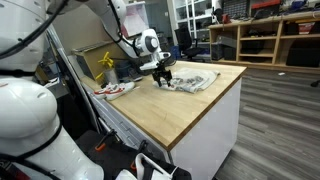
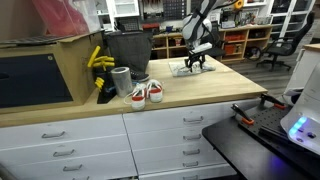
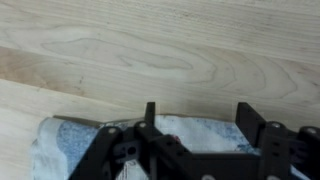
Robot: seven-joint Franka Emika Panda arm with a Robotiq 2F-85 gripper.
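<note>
wrist view, one end effector spread wide over one crumpled cloth, two sneakers in an exterior view

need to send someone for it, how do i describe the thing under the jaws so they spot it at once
Find the wooden counter over white drawers. At the end where the robot arm hangs lies a crumpled cloth. It is soft, pale grey and white, unlike the red-and-white shoes further along.

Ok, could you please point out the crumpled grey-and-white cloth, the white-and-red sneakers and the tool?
Crumpled grey-and-white cloth (image 1: 198,80): exterior view, on its middle folds.
White-and-red sneakers (image 2: 147,93): exterior view, on the pair's middle.
Black tool (image 1: 163,75): exterior view, midway between its fingertips.
</note>
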